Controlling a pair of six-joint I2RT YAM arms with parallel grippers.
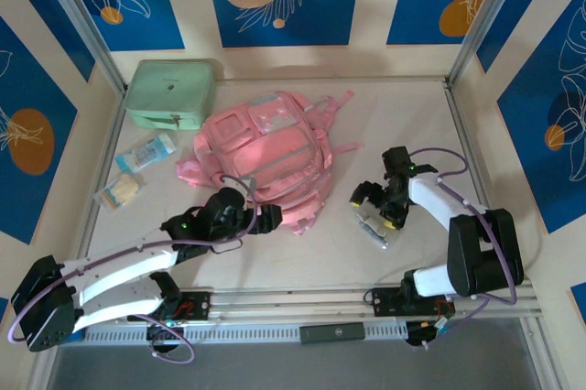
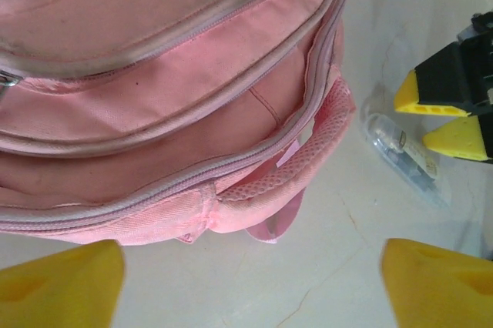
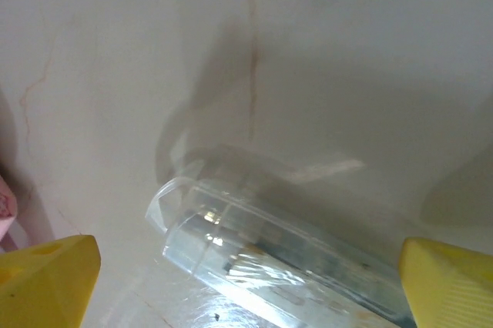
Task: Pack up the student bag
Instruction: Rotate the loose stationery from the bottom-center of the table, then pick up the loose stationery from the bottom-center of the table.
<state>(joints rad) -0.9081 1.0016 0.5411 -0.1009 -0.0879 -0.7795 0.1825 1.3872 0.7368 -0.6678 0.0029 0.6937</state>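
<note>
The backpack [image 1: 265, 157] is lying flat near the middle of the table [image 1: 412, 124], with its pockets facing up and its straps spreading out on the far and right sides. A green case [image 1: 171, 92] is sitting just beyond its far left corner. 2 small packets, a blue packet [image 1: 146, 152] and a tan packet [image 1: 122, 191], are lying to its left, apart from it.

The left gripper [image 1: 267, 218] is hovering at the near edge of the backpack, pointing at it. In the left wrist view the left gripper [image 2: 250, 282] is standing wide open. Its 2 yellow fingers [image 2: 62, 282] are sitting in the bottom corners, with bare table between them and nothing in their hold. Just ahead of them, the backpack [image 2: 154, 74] is showing its curved zip lines and a pink mesh handle [image 2: 308, 162] bulging toward the camera.

The right gripper [image 1: 375, 211] is reaching down to the right of the backpack, well apart from it, over a clear case [image 1: 374, 232] lying on the table. From the left wrist, the right gripper [image 2: 439, 116] is showing its yellow tips beside the clear case [image 2: 404, 158].

In the right wrist view the right gripper [image 3: 246, 282] is spread as wide as the picture. The clear case [image 3: 269, 259] is lying between its fingers [image 3: 46, 274], and I cannot tell whether either finger is touching it. It is not closing on the case.
</note>
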